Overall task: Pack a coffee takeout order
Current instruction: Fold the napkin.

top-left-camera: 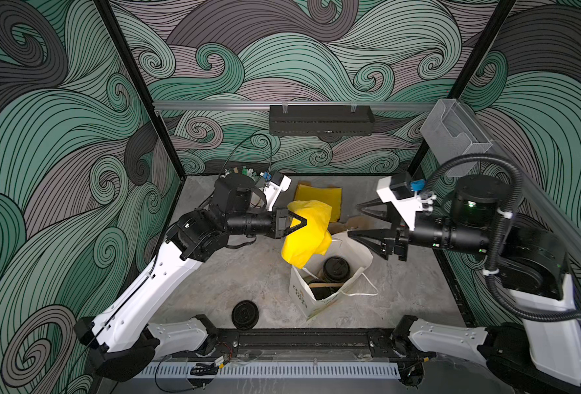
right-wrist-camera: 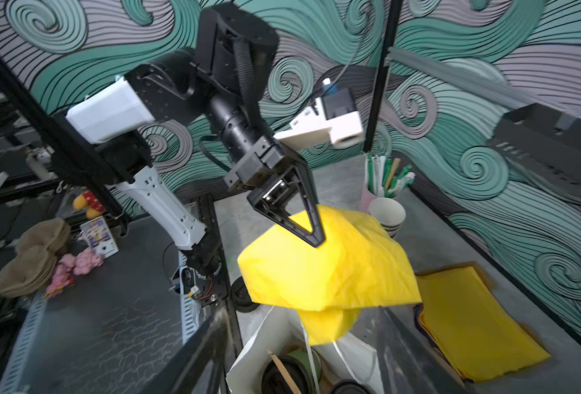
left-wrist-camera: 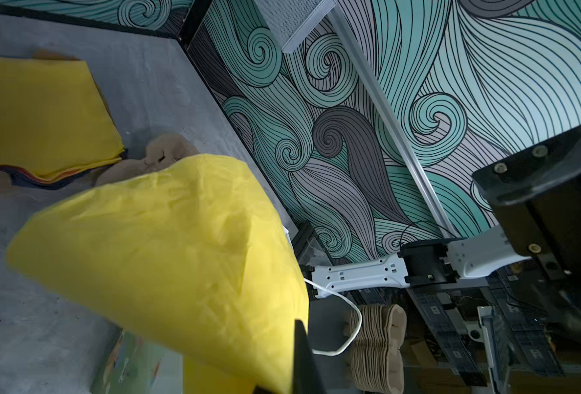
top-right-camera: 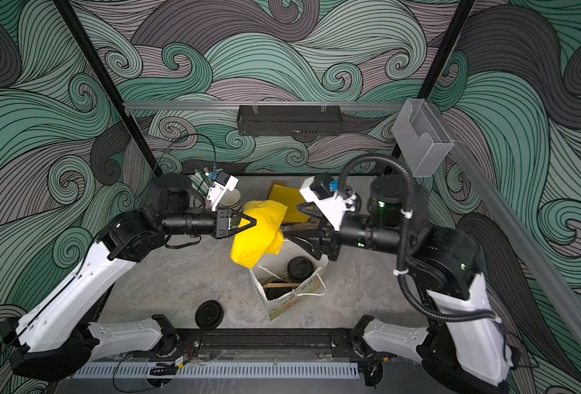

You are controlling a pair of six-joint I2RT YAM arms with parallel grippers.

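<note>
Nearest you, a loose black lid lies alone on the surface. It is well apart from the white paper bag, which stands open just beyond it with at least one lidded cup upright inside. Above the bag's far left rim your left tool is clamped tight on a yellow napkin. The napkin hangs half unfolded, its lowest corner over the rim's edge rather than squarely over the mouth. That is your risk: let go here and the sheet may slide down the outside or snag on the rim. Push it down and the light bag may tip or skid, since nothing steadies it. Your right tool stands wide apart and empty just right of the napkin. Its nearer finger is well above the bag's far rim, but a careless sweep lower down could fold that wall in. Farther back the napkin stack lies flat, and empty cups sit beside the pink cup of straws at the far left. You cannot count the bag's contents, because the napkin covers part of the mouth. Nor can you tell whether the napkin touches the paper.
</note>
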